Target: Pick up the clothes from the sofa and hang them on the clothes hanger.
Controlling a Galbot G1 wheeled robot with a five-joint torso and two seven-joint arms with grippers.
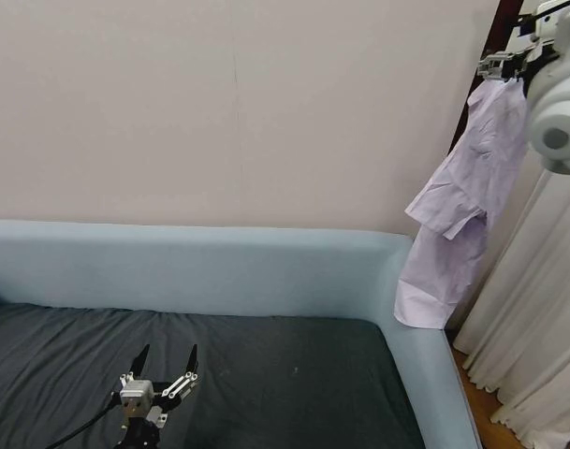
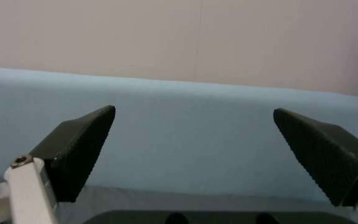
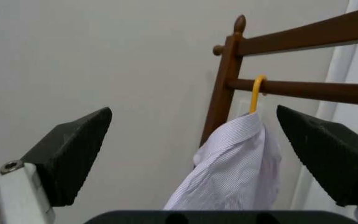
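Note:
A pale lilac striped shirt [image 1: 462, 201] hangs at the right end of the sofa, draped down past the armrest. In the right wrist view the shirt [image 3: 232, 172] hangs from a yellow hanger hook [image 3: 257, 93] over a rail of the dark wooden rack [image 3: 303, 86]. My right gripper [image 1: 509, 61] is raised beside the top of the shirt, and it [image 3: 195, 158] stands open a little back from the shirt with nothing between its fingers. My left gripper [image 1: 168, 360] hovers low over the dark seat cushion [image 1: 266, 374], open and holding nothing, and it [image 2: 195, 154] faces the sofa's backrest.
The light blue sofa backrest [image 1: 191, 267] runs across the view, with its armrest [image 1: 430, 360] at the right. White curtains [image 1: 528, 309] hang behind the rack, over a strip of wooden floor [image 1: 476, 407]. A plain wall [image 1: 228, 103] stands behind the sofa.

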